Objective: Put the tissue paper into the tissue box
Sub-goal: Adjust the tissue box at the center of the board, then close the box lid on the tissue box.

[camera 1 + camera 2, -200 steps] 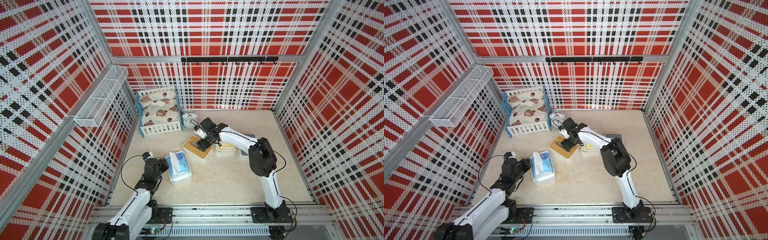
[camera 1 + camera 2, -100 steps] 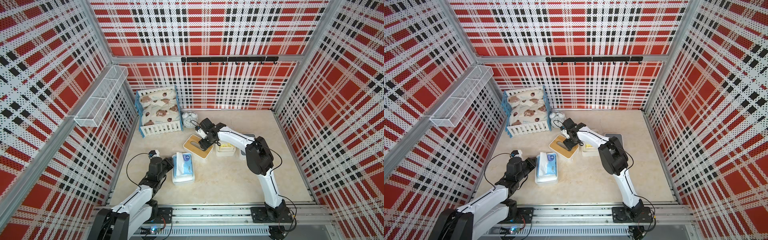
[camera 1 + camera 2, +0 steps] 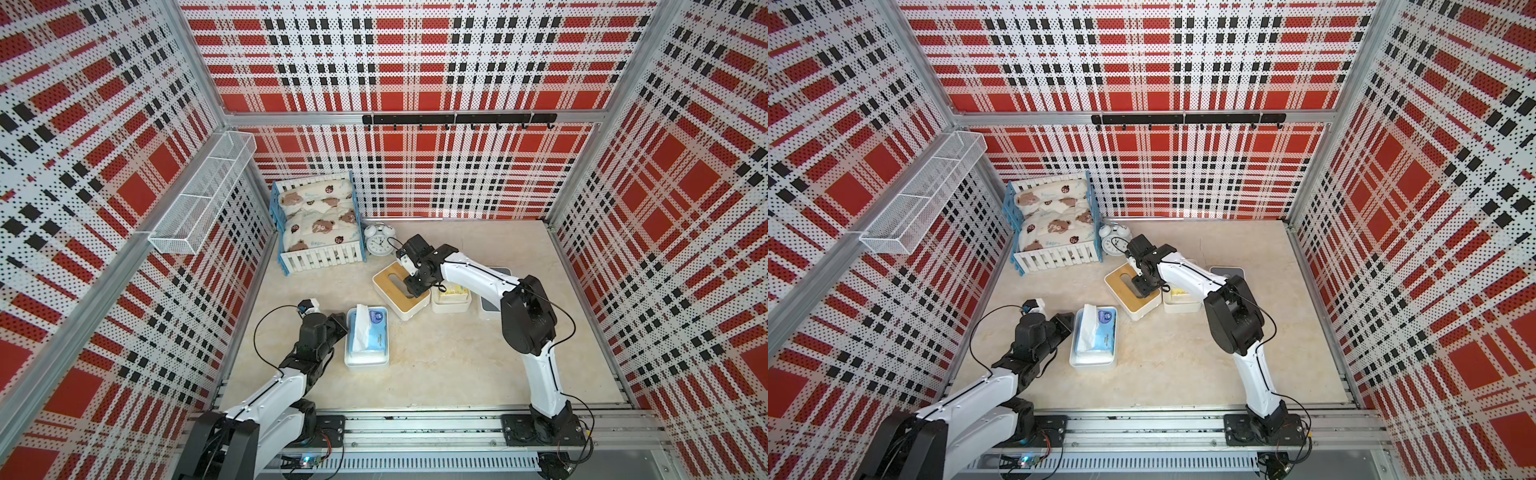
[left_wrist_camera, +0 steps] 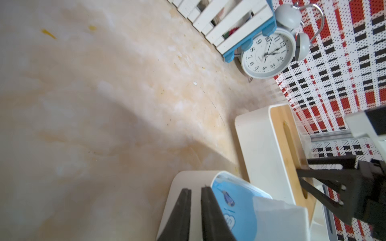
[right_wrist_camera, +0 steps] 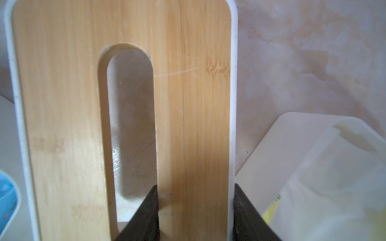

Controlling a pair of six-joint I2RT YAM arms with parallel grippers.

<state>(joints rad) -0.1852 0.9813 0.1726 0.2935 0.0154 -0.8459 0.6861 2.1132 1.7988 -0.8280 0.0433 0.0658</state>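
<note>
1. Clamping right gripper [image 5: 195, 187] across tissue box [image 3: 397, 297] lid strip, one finger down the slot.
2. Holding empty left gripper beside white tray [image 3: 365, 365] rim; tissue pack [image 3: 376, 338] inside.
3. Judging pack lying leftward of box, long axis front-to-back, nearer left gripper.

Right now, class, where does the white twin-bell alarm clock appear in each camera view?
In a top view: white twin-bell alarm clock near centre, beside the foot of the blue-and-white toy bed.
In a top view: clock again near centre, beside that bed.
Left wrist: upper right, face readable.
Right wrist: not in it.
Shared landmark: the white box with a slotted bamboo lid, in all four views.
</note>
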